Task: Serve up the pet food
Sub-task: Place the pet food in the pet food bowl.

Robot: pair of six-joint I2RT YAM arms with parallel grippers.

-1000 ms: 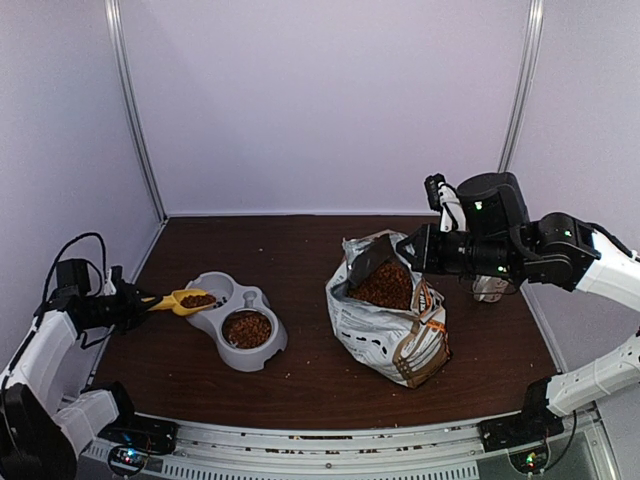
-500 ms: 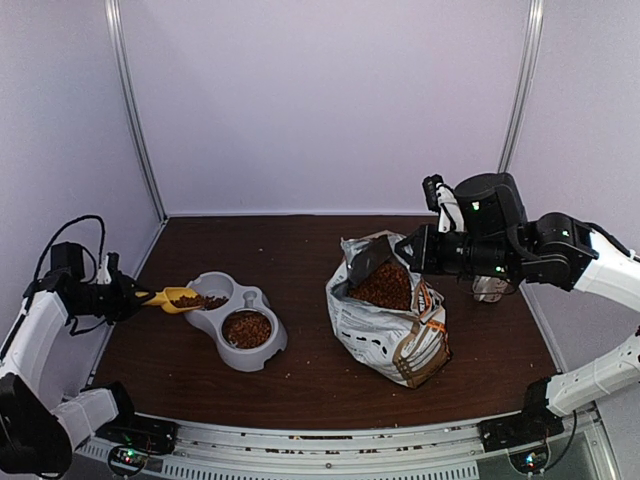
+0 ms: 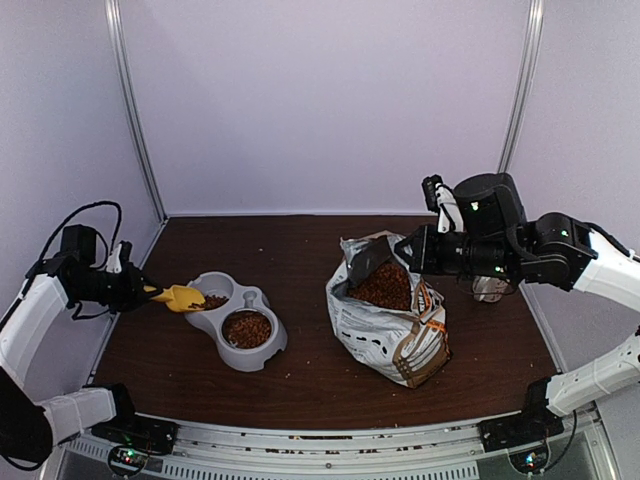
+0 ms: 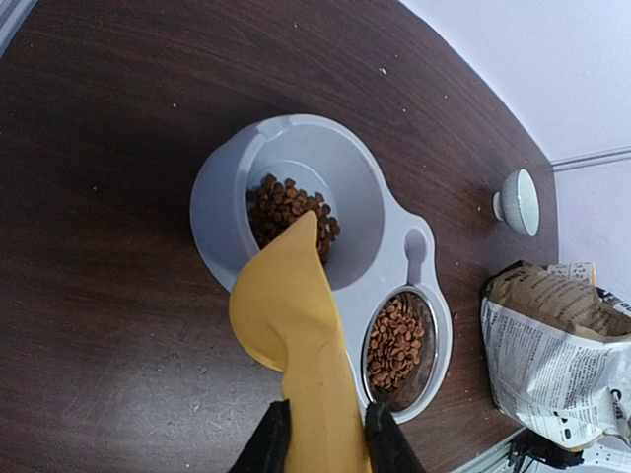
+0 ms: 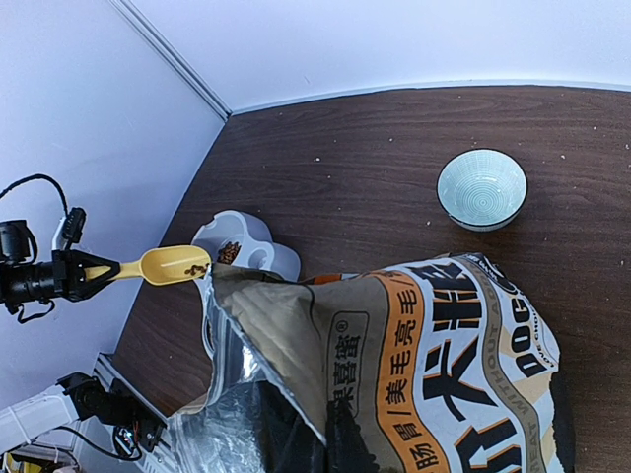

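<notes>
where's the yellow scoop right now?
Top view, far left: the yellow scoop is in the left gripper, its tip over the left compartment of the grey double bowl.

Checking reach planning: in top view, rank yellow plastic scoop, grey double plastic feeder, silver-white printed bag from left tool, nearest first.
1. Yellow plastic scoop, held in the left tool, far left.
2. Grey double plastic feeder, under the scoop's tip, left of centre.
3. Silver-white printed bag, right of centre.

Dark brown table (image 3: 300, 390), grey double feeder (image 4: 404, 246) at left, opened printed bag (image 3: 385, 335) centre-right, small pale bowl (image 5: 482, 189) far right
</notes>
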